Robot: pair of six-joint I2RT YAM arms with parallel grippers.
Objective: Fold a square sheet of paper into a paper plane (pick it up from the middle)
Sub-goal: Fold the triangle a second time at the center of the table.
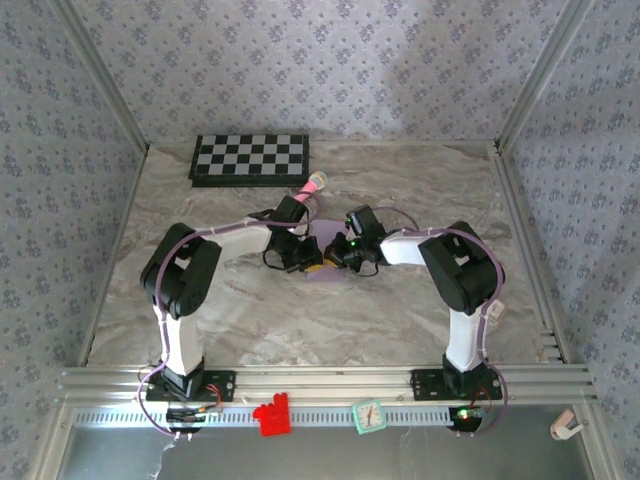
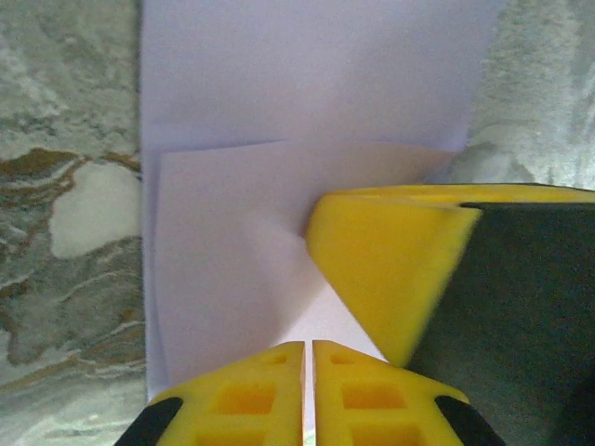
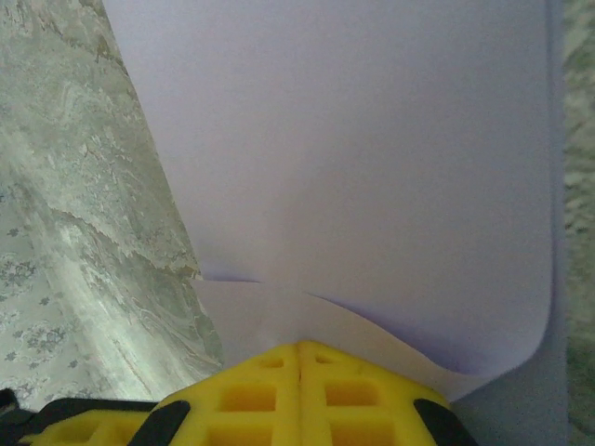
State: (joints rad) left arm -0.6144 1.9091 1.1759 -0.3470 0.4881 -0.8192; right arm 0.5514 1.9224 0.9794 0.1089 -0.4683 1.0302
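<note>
Left gripper [image 1: 308,264] is down at mid-table, jaws squeezed to a hairline slit, tips right at the near edge of the sheet [image 1: 328,277]. Whether paper is nipped in that slit, can't tell. On its wrist camera, the left gripper [image 2: 309,346] looks out over the pale-lavender sheet [image 2: 307,84], which lies flat on the marbled table [image 2: 65,279]. A flap [image 2: 223,251] is folded over the near part, its top edge running across at a slight slant. In from the right of that view comes a yellow finger [image 2: 390,269] of the right gripper, its tip planted on the flap beside a small dent in the paper.

Across to the right gripper [image 1: 340,258]: it faces the left one, the pair almost nose to nose over the sheet. Its jaws are clamped hard together. On its own camera the right gripper [image 3: 298,346] has the sheet [image 3: 372,139] stretching away ahead. A curled paper edge sits just past the tips, and a rounded corner lifts at lower right.

Behind the arms, the board [image 1: 250,158] sits back left, with the microphone [image 1: 315,183] just to its right.
</note>
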